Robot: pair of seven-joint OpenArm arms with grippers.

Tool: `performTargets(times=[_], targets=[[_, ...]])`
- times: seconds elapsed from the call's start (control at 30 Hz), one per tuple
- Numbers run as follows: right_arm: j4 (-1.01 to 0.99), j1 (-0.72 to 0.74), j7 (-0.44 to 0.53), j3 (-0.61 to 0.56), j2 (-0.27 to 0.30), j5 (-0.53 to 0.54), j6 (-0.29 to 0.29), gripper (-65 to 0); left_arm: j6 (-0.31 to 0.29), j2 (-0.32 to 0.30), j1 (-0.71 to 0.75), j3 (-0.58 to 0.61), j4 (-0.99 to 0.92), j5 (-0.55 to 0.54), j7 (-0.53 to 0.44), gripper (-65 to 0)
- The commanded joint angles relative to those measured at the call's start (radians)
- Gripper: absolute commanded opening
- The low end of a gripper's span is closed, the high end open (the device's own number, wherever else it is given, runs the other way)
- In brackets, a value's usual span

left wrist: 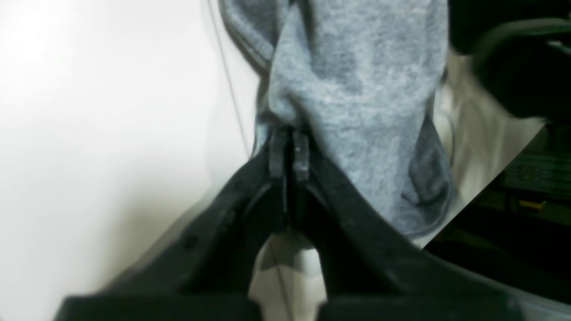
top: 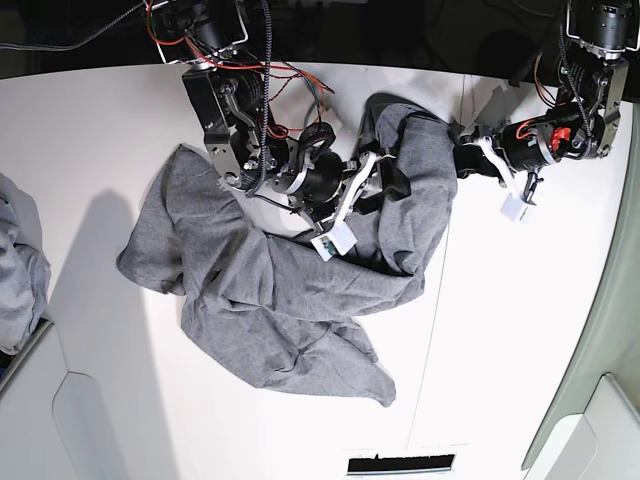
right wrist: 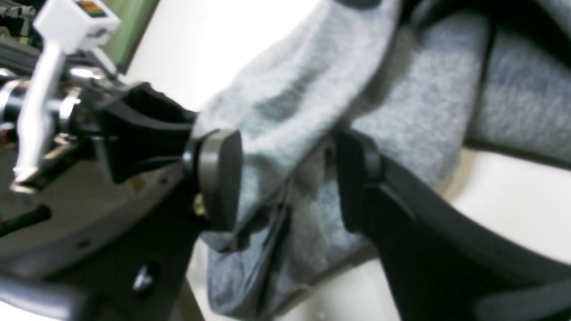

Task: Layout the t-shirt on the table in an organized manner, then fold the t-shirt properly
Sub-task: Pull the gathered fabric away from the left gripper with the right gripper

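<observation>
The heather-grey t-shirt [top: 280, 290] lies crumpled across the middle of the white table [top: 520, 330], one end bunched up toward the back. My left gripper [top: 458, 157], on the right of the base view, is shut on the shirt's bunched edge. In the left wrist view its fingertips [left wrist: 289, 154] pinch the t-shirt [left wrist: 357, 89], which hangs past them. My right gripper [top: 385, 185] stands open astride a fold. In the right wrist view the t-shirt [right wrist: 303, 133] fills the gap of that gripper [right wrist: 285, 178], between the round pad [right wrist: 221, 178] and the other finger [right wrist: 357, 178].
A lighter bluish-grey cloth pile [top: 20, 265] sits at the left table edge. A thin dark seam [top: 435, 330] crosses the table. White tags [top: 335, 238] [top: 515, 207] dangle from both wrists. A black slot [top: 400, 463] lies at the front edge.
</observation>
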Motion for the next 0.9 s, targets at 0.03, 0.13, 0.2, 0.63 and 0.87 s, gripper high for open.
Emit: performTargets(times=[0.03,0.13,0.2,0.63,0.87], targets=[[-0.01,0.037,0.022,-0.043,-0.011,0.019,0.019,-31.9,-0.006,0.018,-0.005,-0.001,0.007,0.006,0.019,-63.3],[-0.022,0.053,0.026,-0.104,-0.011,0.009,0.016,-35.6,-0.006,0.055,-0.005,-0.001,0.007,0.011,0.02,-63.3],[-0.022,0.052,0.029,-0.12,-0.011,-0.007,0.009,-38.1,-0.006,0.071,-0.005,-0.001,0.007,0.02,0.02,-63.3],[0.1,0.042,0.037,-0.09,-0.009,-0.101,0.018,-65.0,-0.006,0.038,-0.005,-0.001,0.007,0.129,-0.031,-63.3],[0.338,0.038,-0.174,0.031,0.004,-0.092,0.017,-65.0,0.008,-0.012,-0.04,-0.001,0.006,0.225,-0.075,-63.3]])
